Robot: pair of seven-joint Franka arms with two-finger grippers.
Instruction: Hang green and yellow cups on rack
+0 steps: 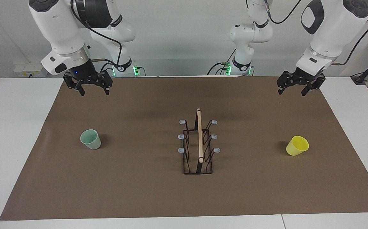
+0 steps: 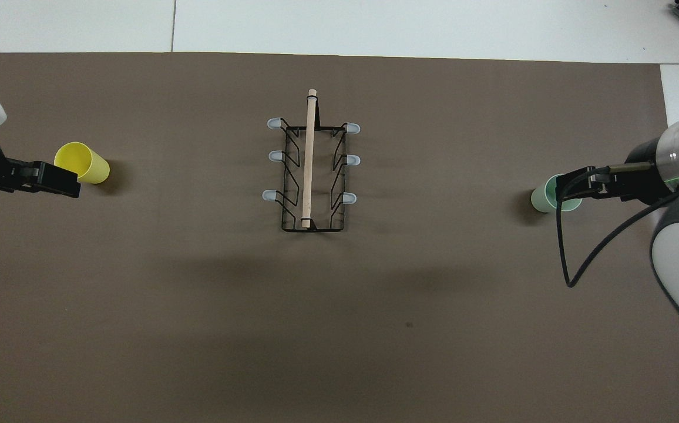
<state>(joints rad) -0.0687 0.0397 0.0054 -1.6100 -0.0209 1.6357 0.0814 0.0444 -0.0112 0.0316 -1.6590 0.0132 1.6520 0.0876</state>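
Pincer states first: your right pincer (image 1: 91,86) hangs in the upper left of the facing view with its fingers spread wide and nothing between them, raised over the brown mat (image 1: 139,190). Your left pincer (image 1: 299,85) hangs in the upper right of that view, also spread and empty.

Lower in the facing view than the right pincer, at middle left, the green cup (image 1: 91,139) sits on the tabletop, well apart from the rack. It stands upright, its mouth turned up toward the camera. The yellow cup (image 1: 297,145) stands at middle right, below the left pincer, also upright with its mouth showing.

The rack (image 1: 198,143) stands in the centre between the two cups, its wooden bar (image 1: 199,135) running along the top and all six grey-tipped prongs bare.

Expect both cups to be light, thin plastic, smooth and tapered, so they may slide or squirt out of a hard pinch. You probably do best taking one wall at the rim, one finger inside and one outside, with gentle force. That leaves the mouth free to drop over a prong.
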